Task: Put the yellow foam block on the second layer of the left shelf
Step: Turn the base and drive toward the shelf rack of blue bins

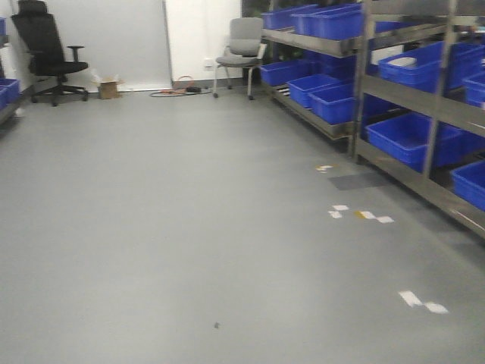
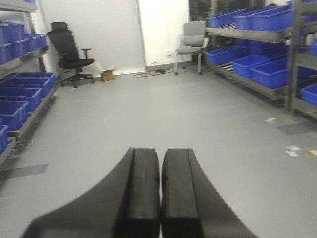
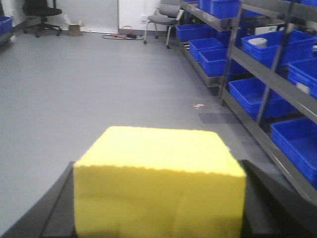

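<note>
In the front view, bare grey floor [image 1: 189, 227] runs to the back wall. One black office chair [image 1: 47, 49], one small cardboard box [image 1: 109, 89] and one grey chair [image 1: 244, 53] stand there. A metal rack [image 1: 394, 98] loaded with blue bins [image 1: 333, 102] lines the right side, with white tape marks [image 1: 364, 214] on the floor before it.

In the left wrist view, the left gripper [image 2: 160, 163] has its two fingers pressed together with nothing between them. The left shelf [image 2: 29, 119], also carrying blue bins, stands well apart to its left.

In the right wrist view, the yellow foam block [image 3: 158, 168] is clamped between the two dark fingers of the right gripper [image 3: 158, 203], above the floor. The rack runs along the right.
</note>
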`<action>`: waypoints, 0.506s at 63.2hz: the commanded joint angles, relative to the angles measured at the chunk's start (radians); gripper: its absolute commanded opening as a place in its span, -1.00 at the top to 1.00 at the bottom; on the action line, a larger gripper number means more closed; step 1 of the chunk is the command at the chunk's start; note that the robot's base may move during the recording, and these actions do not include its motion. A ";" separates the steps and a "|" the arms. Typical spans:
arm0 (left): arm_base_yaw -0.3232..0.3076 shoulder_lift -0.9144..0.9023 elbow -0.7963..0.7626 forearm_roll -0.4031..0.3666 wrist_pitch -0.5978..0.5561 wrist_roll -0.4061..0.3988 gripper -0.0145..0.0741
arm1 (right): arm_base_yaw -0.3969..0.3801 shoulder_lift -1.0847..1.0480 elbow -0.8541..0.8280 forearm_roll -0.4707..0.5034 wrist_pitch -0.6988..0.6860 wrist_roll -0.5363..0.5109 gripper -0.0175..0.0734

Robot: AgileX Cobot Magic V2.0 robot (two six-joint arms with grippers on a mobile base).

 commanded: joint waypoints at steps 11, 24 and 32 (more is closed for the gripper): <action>0.000 -0.019 0.028 -0.006 -0.082 -0.004 0.39 | -0.006 0.009 -0.029 -0.016 -0.083 -0.008 -0.53; 0.000 -0.019 0.028 -0.006 -0.082 -0.004 0.39 | -0.006 0.009 -0.029 -0.016 -0.083 -0.008 -0.53; 0.000 -0.019 0.028 -0.006 -0.082 -0.004 0.39 | -0.006 0.009 -0.029 -0.016 -0.083 -0.008 -0.53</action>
